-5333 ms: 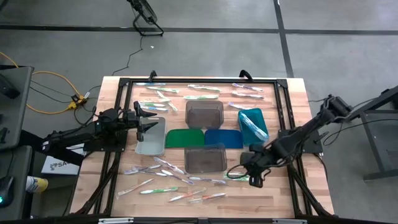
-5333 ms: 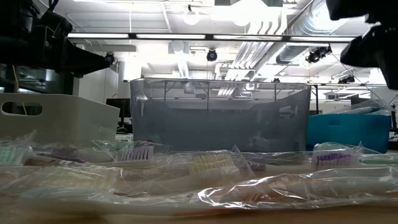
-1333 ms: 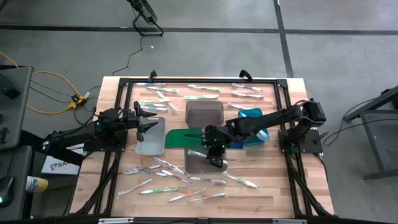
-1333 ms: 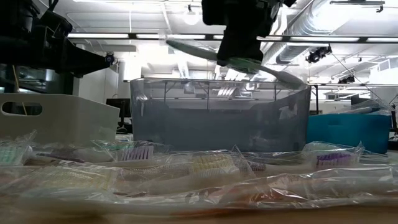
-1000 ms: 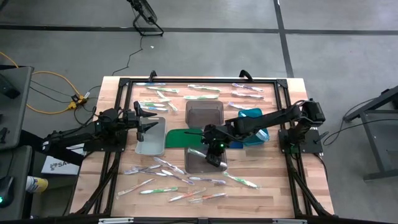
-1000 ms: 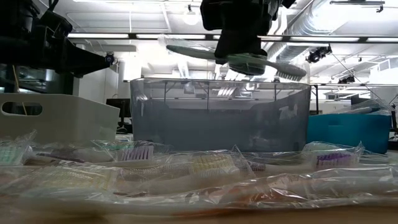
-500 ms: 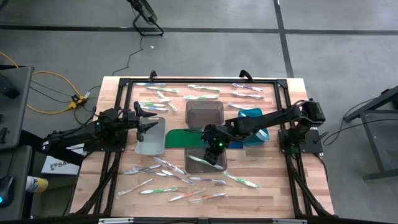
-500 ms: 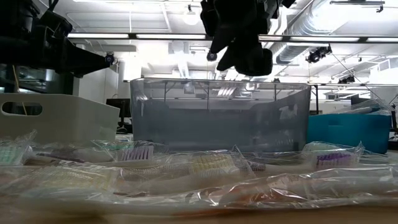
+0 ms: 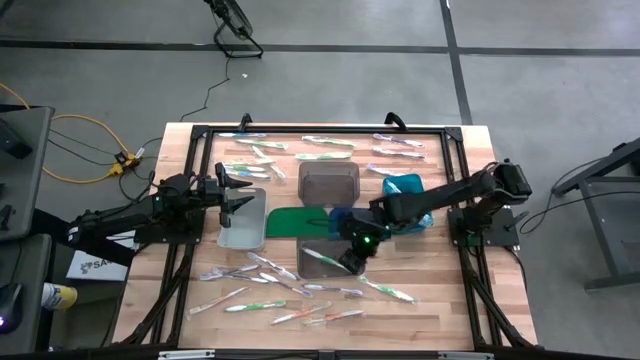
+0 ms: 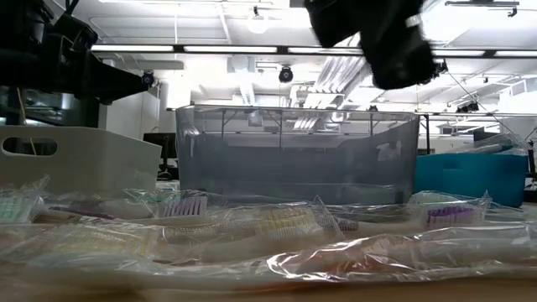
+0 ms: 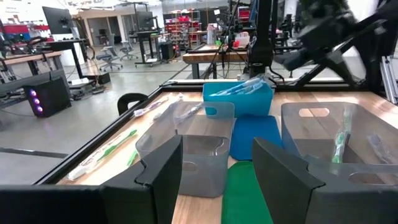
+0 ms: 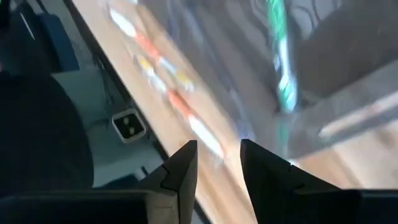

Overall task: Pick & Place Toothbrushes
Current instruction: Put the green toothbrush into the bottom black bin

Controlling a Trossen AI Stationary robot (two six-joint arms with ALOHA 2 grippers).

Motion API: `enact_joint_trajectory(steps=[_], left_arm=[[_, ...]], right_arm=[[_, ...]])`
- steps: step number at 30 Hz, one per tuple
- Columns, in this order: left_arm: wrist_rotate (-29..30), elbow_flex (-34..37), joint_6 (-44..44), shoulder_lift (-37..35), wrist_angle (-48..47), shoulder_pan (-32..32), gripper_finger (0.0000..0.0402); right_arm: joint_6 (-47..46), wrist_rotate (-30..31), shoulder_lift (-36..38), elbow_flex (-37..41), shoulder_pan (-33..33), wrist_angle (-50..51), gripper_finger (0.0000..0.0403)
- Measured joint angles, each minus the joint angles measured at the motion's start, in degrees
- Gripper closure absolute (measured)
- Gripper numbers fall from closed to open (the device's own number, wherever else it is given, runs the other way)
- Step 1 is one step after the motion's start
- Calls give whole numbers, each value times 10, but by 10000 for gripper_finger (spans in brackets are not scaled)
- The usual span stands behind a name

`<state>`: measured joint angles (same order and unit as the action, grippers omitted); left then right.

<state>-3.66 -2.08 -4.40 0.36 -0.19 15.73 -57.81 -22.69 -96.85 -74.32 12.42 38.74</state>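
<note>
Wrapped toothbrushes lie scattered along the table's near side (image 9: 265,290) and far side (image 9: 320,148). One green toothbrush (image 9: 320,257) lies flat inside the near grey bin (image 9: 312,271); it also shows in the right wrist view (image 12: 281,62) and in the left wrist view (image 11: 339,140). My right gripper (image 9: 352,257) hovers open over that bin's right part (image 12: 217,167), holding nothing. My left gripper (image 9: 240,190) waits open above the white bin (image 9: 243,232), and its fingers are bare in its wrist view (image 11: 217,165).
A second grey bin (image 9: 328,182) stands farther back, and a teal bin (image 9: 407,200) with toothbrushes in it sits at the right. A green mat (image 9: 295,221) and a blue mat (image 9: 340,222) lie between the bins. A black frame (image 9: 320,128) rims the table.
My right gripper let go of the green toothbrush above the near grey bin. The toothbrush fell and now lies flat inside it. The gripper then moved a little toward the table's right edge.
</note>
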Motion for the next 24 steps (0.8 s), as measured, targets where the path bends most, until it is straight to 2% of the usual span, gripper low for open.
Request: enact_joint_trajectory(steps=[6, 10, 14, 18, 24], left_arm=[[-2, 0, 0, 0, 0, 0, 215], [-2, 0, 0, 0, -1, 0, 215], [-3, 0, 0, 0, -1, 0, 215], [-3, 0, 0, 0, -1, 0, 215], [-3, 0, 0, 0, -1, 0, 215]], right_arm=[[-52, 61, 5, 0, 87, 68, 292], [-50, 106, 2, 0, 146, 86, 290], [-37, 183, 0, 1, 191, 112, 283], [-35, 238, -2, 10, 218, 117, 259], [-35, 242, -2, 63, 235, 60, 207]])
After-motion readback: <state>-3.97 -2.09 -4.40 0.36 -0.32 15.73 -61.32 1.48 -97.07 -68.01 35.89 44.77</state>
